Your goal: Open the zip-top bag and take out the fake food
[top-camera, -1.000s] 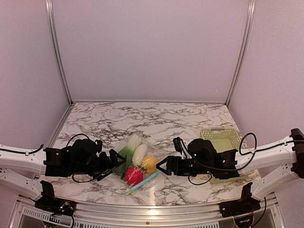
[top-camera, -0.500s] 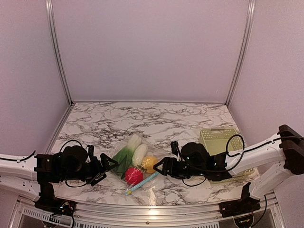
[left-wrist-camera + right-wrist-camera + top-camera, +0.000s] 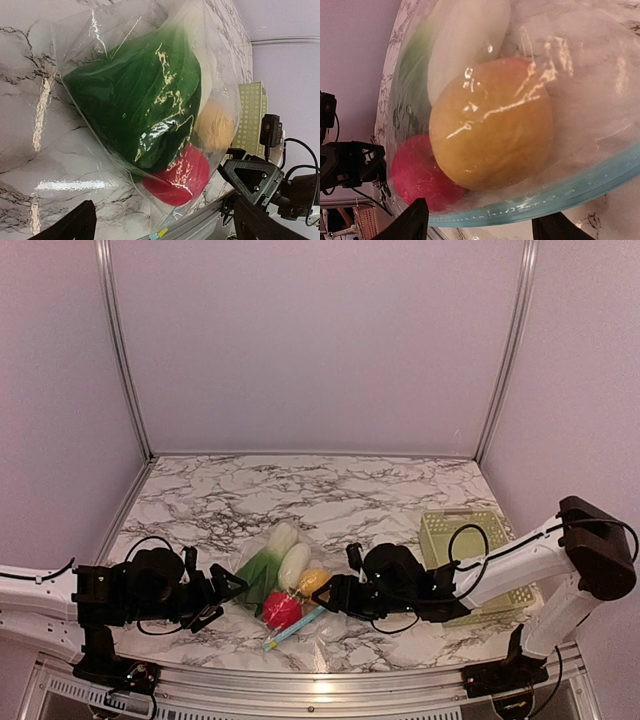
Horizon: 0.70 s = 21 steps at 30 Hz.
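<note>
The zip-top bag lies flat on the marble near the front edge, its light blue zipper strip towards me. Inside it are a red fruit, a yellow-orange fruit, a white oblong piece and a green leafy vegetable. My left gripper is open just left of the bag, apart from it. In the left wrist view the left gripper faces the vegetable and red fruit. My right gripper is open at the bag's right edge. In the right wrist view the right gripper sits astride the zipper strip, below the yellow-orange fruit.
A pale yellow-green lattice basket stands at the right, behind the right arm, and shows in the left wrist view. The table's metal front rail runs close below the bag. Purple walls enclose the back and sides.
My right gripper has moved left, up to the bag's right edge. My left gripper drew back to the left a second ago and has since held still. The bag has not moved.
</note>
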Each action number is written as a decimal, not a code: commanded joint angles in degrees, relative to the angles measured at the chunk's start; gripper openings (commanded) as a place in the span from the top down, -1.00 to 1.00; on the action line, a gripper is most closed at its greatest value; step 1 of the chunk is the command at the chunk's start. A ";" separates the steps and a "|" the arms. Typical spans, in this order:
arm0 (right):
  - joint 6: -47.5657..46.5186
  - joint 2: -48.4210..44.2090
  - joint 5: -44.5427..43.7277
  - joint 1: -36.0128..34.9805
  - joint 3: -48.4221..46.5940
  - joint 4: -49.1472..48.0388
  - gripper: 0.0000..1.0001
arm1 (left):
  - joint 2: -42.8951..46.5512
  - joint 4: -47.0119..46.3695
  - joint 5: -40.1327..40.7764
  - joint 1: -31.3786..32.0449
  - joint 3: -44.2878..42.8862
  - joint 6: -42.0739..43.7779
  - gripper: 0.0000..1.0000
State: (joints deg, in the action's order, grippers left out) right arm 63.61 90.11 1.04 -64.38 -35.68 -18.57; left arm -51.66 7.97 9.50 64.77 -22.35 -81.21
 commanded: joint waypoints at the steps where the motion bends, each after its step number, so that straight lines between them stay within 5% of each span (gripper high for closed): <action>1: -2.37 3.51 0.60 1.03 -5.56 -3.59 -0.29 | -0.81 -1.69 -0.24 -0.31 0.85 1.04 -0.98; 14: -13.47 11.09 6.97 11.76 -22.80 5.76 -0.21 | -5.69 -20.84 -11.07 -9.39 6.45 3.42 -0.96; 21: -9.78 8.63 9.40 7.52 -17.76 3.39 -0.24 | -9.37 -26.04 -12.46 -9.40 6.19 2.97 -0.79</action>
State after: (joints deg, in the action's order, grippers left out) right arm 52.49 100.71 8.08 -54.11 -56.40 -15.51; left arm -59.70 -11.97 -1.04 55.70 -15.77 -78.72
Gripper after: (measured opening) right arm 0.620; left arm 0.913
